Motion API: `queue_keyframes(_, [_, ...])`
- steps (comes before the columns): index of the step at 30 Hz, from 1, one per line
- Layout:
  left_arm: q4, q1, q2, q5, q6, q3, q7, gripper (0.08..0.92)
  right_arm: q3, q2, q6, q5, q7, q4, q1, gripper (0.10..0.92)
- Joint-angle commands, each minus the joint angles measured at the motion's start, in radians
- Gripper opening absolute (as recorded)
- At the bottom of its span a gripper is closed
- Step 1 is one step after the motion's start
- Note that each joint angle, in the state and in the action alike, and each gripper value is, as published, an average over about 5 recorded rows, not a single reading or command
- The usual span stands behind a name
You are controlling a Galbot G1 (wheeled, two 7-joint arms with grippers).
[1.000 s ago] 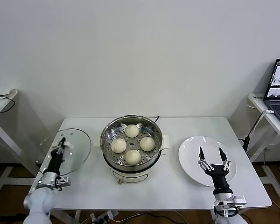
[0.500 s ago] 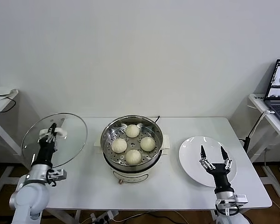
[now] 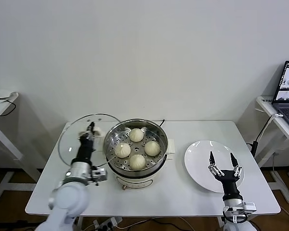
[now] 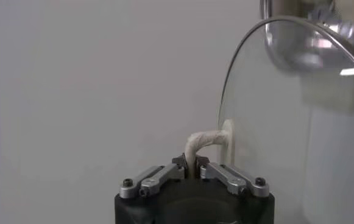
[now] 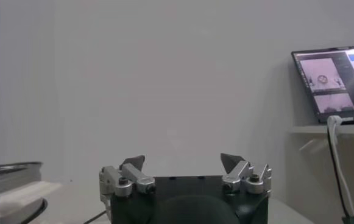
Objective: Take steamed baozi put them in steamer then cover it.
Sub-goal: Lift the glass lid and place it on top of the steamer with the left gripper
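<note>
Swung in from the left, the glass lid (image 3: 85,136) now hangs beside the steamer (image 3: 136,148), its handle pinched by the left gripper (image 3: 90,128). Four baozi (image 3: 137,148) sit inside. Right gripper (image 3: 222,159), spread wide, hovers over the plate (image 3: 201,155) right of the steamer.

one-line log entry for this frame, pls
stage: covering | left gripper: shut on glass lid handle, lid raised beside steamer | four baozi in steamer | right gripper: open, idle above plate
</note>
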Motion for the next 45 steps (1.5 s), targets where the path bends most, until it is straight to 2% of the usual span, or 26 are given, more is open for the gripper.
queue_keyframes(1, [0.038, -0.198, -0.059, 0.124, 0.236, 0.351, 0.092, 0.191, 0.004, 0.016, 0.004, -0.012, 0.000, -0.032, 0.006, 0.823])
queue_keyframes(12, [0.155, -0.231, -0.188, 0.236, 0.247, 0.407, 0.102, 0.191, 0.003, 0.020, 0.006, -0.024, -0.001, -0.057, 0.016, 0.823])
queue_keyframes(16, [0.176, -0.227, -0.215, 0.261, 0.241, 0.401, 0.100, 0.191, 0.000, 0.020, 0.007, -0.029, -0.002, -0.062, 0.016, 0.823])
queue_keyframes(31, [0.222, -0.205, -0.271, 0.299, 0.226, 0.391, 0.086, 0.191, -0.004, 0.022, 0.010, -0.041, -0.003, -0.067, 0.013, 0.823])
queue_keyframes(45, [0.254, -0.202, -0.279, 0.299, 0.211, 0.387, 0.069, 0.191, -0.004, 0.018, 0.011, -0.042, -0.006, -0.074, 0.019, 0.823])
